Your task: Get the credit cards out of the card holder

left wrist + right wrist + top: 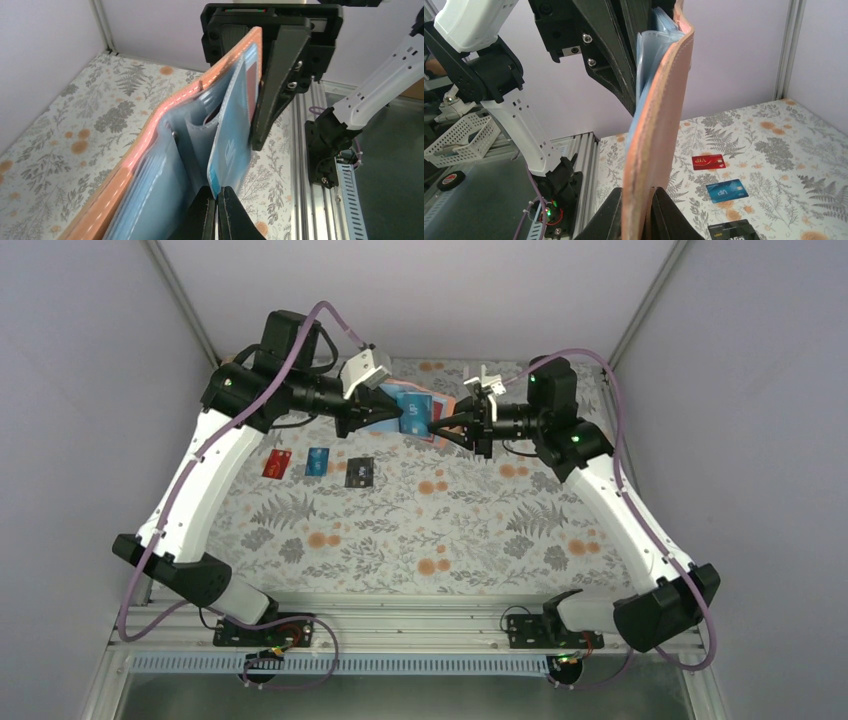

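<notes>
The floral-cloth table (pixel 480 530) lies well below both grippers. One card holder (pixel 654 130) is held up in the air between them, opened. The right gripper (pixel 636 212) is closed on the tan cover at one end. The left gripper (pixel 216 210) comes in from the opposite end, its fingers pressed together on the edge of a pale blue card (pixel 232 145) that sits partly in a pocket.

The step in hand looks like drawing this card out. The next move calls for a straight pull along the pocket while the right gripper holds the holder firm.

Three cards lie flat in a row below the left gripper: one black card (pixel 359 472), one bright blue card (pixel 317 461) and one red card (pixel 277 464). Counting the pinched one and a red one behind it in the holder, that makes five cards in view. I cannot tell whether the pockets hide more.
</notes>
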